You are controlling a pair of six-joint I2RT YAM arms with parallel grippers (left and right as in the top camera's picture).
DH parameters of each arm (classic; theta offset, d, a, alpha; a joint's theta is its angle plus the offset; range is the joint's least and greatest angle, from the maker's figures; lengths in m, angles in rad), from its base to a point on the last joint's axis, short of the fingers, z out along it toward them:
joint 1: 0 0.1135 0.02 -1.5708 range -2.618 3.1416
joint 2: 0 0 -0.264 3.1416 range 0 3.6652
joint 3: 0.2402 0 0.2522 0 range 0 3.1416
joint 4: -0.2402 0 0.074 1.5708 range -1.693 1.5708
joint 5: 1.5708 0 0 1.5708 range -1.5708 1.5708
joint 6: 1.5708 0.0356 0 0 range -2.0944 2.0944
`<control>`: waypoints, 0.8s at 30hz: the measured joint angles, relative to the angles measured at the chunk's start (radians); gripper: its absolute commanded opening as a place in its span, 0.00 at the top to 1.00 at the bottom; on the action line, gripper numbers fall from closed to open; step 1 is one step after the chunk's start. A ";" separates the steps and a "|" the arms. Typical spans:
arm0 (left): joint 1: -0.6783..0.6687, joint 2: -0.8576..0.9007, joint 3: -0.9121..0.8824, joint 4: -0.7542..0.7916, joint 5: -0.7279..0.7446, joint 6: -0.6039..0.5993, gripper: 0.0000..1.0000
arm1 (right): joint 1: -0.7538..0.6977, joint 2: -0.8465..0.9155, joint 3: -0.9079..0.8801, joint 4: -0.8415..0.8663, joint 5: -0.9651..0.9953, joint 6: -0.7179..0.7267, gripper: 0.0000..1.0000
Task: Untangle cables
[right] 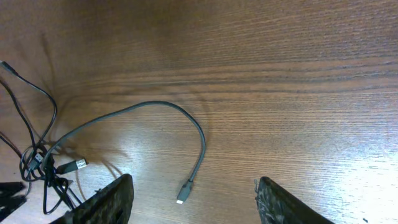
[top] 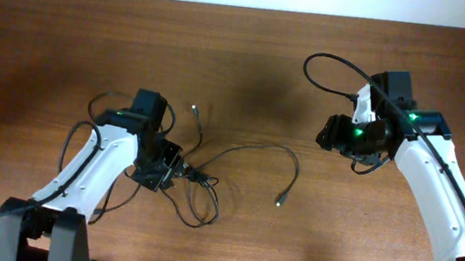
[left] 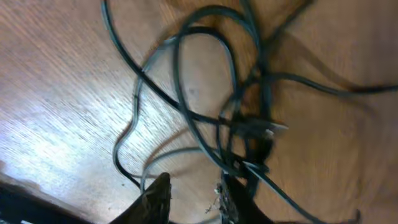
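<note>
The cables (top: 198,182) lie as a knotted bundle of thin black strands on the wooden table, left of centre. One long strand (top: 257,148) arcs right and ends in a plug (top: 280,200). My left gripper (top: 174,169) sits at the knot's left edge. In the left wrist view the knot (left: 249,127) lies just ahead of my left gripper (left: 194,186), whose jaws stand narrow with wood showing between them. The right-hand finger (left: 235,198) touches strands, but no pinch is visible. My right gripper (top: 327,134) hovers open to the right of the plug (right: 185,191).
The table's far edge (top: 246,7) runs along the top. A thick arm cable (top: 327,69) loops beside the right arm, and another (top: 95,102) beside the left arm. A short strand ends in a small plug (top: 195,107) above the knot.
</note>
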 measured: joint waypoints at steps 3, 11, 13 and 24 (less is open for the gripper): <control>0.000 0.000 -0.074 0.054 -0.004 -0.047 0.76 | 0.000 0.000 0.000 0.000 0.000 0.000 0.36; 0.000 0.000 -0.142 0.189 0.064 -0.077 0.64 | 0.000 0.000 0.000 0.000 0.000 0.000 0.36; 0.000 -0.002 -0.142 0.209 0.159 -0.057 0.55 | 0.000 0.000 0.000 0.000 0.000 -0.001 0.36; -0.001 -0.175 -0.119 0.214 0.016 -0.039 0.59 | 0.000 0.000 0.000 0.000 0.000 0.000 0.36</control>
